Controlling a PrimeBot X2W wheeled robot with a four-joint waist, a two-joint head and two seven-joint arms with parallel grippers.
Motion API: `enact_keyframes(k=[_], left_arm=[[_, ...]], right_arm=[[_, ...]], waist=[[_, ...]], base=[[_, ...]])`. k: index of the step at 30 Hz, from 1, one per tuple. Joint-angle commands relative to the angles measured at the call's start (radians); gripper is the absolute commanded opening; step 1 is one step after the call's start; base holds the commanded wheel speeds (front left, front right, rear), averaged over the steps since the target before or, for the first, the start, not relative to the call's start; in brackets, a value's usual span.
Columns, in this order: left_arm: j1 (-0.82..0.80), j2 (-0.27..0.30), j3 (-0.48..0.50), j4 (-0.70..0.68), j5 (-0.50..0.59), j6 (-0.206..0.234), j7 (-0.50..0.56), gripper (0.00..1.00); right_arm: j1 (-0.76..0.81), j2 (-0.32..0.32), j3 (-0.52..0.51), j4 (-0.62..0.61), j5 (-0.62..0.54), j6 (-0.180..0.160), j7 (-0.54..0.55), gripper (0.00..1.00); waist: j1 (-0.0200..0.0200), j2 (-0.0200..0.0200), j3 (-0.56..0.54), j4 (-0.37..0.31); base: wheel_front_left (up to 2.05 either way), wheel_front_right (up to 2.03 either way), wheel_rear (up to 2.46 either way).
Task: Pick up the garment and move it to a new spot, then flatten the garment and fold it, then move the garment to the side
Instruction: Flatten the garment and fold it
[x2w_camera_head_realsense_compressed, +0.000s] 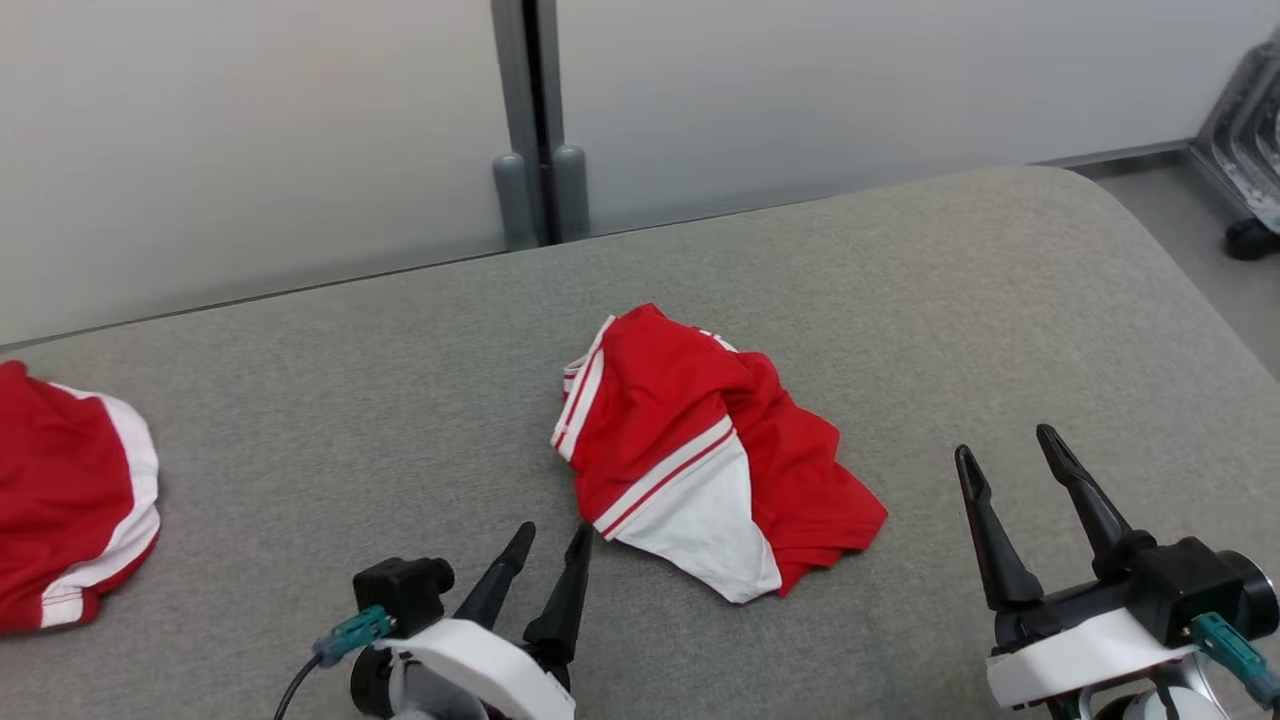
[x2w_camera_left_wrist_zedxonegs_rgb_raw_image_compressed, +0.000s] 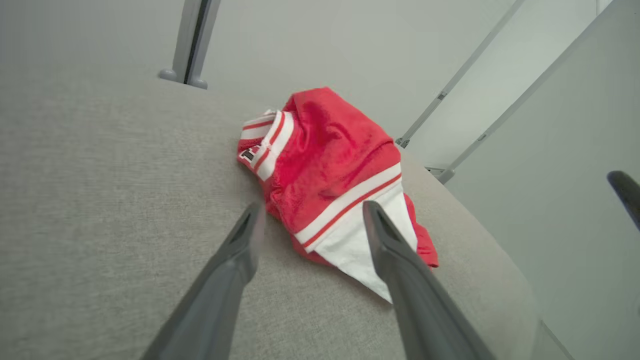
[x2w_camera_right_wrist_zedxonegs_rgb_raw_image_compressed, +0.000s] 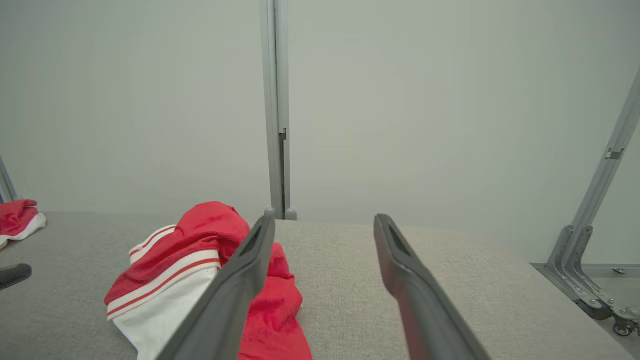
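From the head we are looking forward and down over the table (x2w_camera_head_realsense_compressed: 350, 400), the garment (x2w_camera_head_realsense_compressed: 690, 440) sitting mid-frame. From the left wrist we are looking low and close at it from its left. From the right wrist we are facing the wall (x2w_camera_right_wrist_zedxonegs_rgb_raw_image_compressed: 400, 100), perhaps from farther back. All three views are sharing the garment.

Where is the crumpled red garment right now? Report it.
In the head view, the crumpled garment lies at the middle of the grey surface, just beyond the left gripper and to the left of the right gripper.
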Motion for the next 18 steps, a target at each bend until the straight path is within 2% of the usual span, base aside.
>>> enact_keyframes(k=[1, 6, 10, 11, 12, 15, 18], left_arm=[[-0.031, 0.007, -0.016, 0.023, -0.023, -0.003, 0.009, 1.00], [-0.132, 0.007, -0.085, 0.174, -0.094, 0.023, 0.042, 1.00], [-0.194, 0.005, -0.120, 0.274, -0.149, 0.019, 0.034, 1.00], [-0.201, 0.005, -0.125, 0.285, -0.167, 0.014, 0.029, 0.45], [-0.207, 0.006, -0.134, 0.293, -0.178, 0.012, 0.025, 0.00], [-0.218, 0.006, -0.154, 0.299, -0.209, 0.003, 0.006, 0.00], [-0.208, 0.006, -0.140, 0.236, -0.265, -0.003, -0.023, 0.00]], right_arm=[[-0.013, -0.004, -0.001, -0.001, 0.006, 0.000, -0.005, 1.00], [-0.020, 0.000, -0.010, -0.003, 0.007, 0.000, -0.005, 1.00], [-0.029, 0.001, -0.016, -0.007, 0.006, 0.000, -0.005, 1.00], [-0.029, 0.002, -0.017, -0.007, 0.005, 0.000, -0.005, 1.00], [-0.030, 0.002, -0.018, -0.008, 0.006, 0.000, -0.005, 1.00], [-0.024, 0.007, -0.025, -0.007, 0.003, 0.000, -0.005, 1.00], [-0.014, 0.012, -0.030, -0.003, 0.007, 0.000, -0.005, 1.00]], waist=[[0.0000, 0.0000, 0.045, -0.056], [0.0000, 0.0000, 0.079, -0.114], [0.0000, 0.0000, 0.093, -0.143], [0.0000, 0.0000, 0.093, -0.144], [0.0000, 0.0000, 0.094, -0.145], [0.0000, 0.0000, 0.087, -0.138], [0.0000, 0.0000, 0.073, -0.123]], base=[[0.00, 0.00, 0.00], [0.00, 0.00, 0.00], [0.00, 0.00, 0.00], [0.00, 0.00, 0.00], [0.00, 0.00, 0.00], [0.00, 0.00, 0.00], [0.00, 0.00, 0.00]])
